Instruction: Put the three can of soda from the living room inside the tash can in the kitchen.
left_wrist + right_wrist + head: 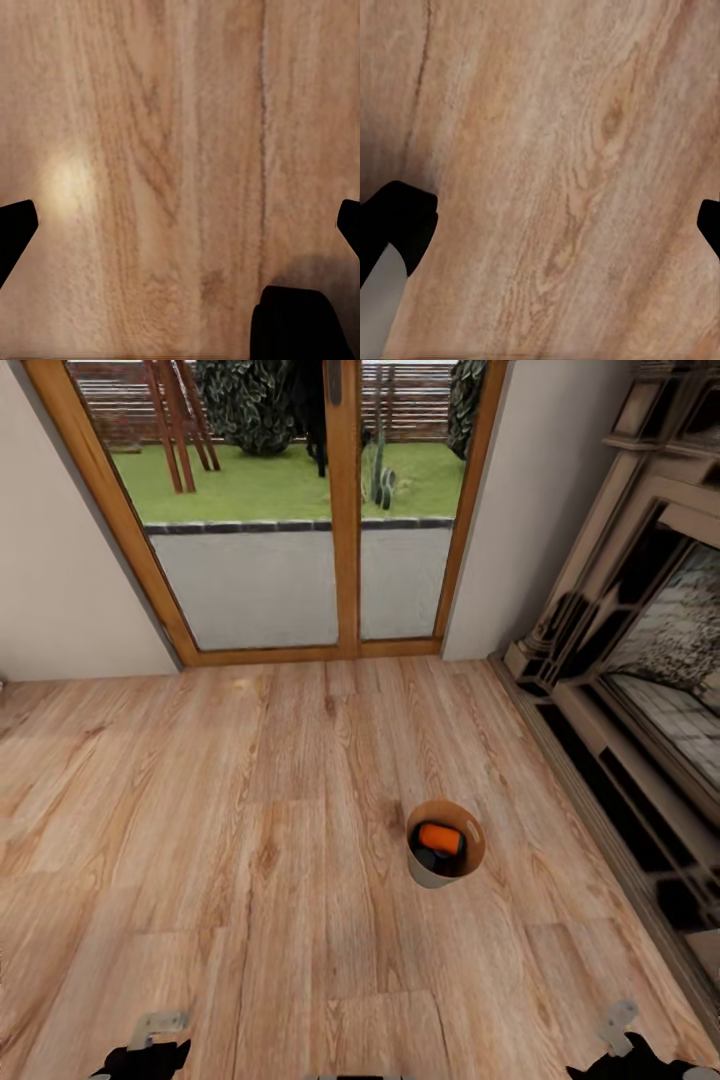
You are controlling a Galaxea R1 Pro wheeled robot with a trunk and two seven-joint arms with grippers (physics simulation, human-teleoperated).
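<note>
Black fingers (15, 229) of left gripper (180, 225) and right gripper (547, 225) spread wide, empty. Orange soda can (441, 839) lying tilted (dark end lower left) inside small round grey bin (432, 875) on wood-plank floor (250, 810).

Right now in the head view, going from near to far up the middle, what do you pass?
Wood floor → bin with an orange can inside → glass doors → paved strip → lawn → fence.

You see the tash can (444, 845) on the floor (250, 840), a can of soda (440, 839) inside it; glass doors (300, 510) behind it, fireplace (640, 690) to its right.
</note>
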